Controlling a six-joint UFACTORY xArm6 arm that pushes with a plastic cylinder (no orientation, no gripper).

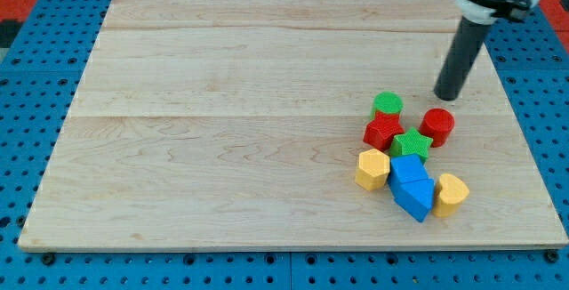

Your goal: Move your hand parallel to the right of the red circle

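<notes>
The red circle block point(437, 125) stands on the wooden board point(222, 130) at the view's right. My tip point(446, 97) rests on the board just above the red circle, slightly to its right, a small gap apart. Left of the red circle lie a green circle block point(387, 105), a red star block point(383, 131) and a green star block point(412, 144), packed close together.
Below the cluster lie a yellow hexagon block point(372, 169), two blue blocks point(411, 186) touching each other, and a yellow heart-like block point(451, 193). The board sits on a blue pegboard point(36, 148). The board's right edge runs near the blocks.
</notes>
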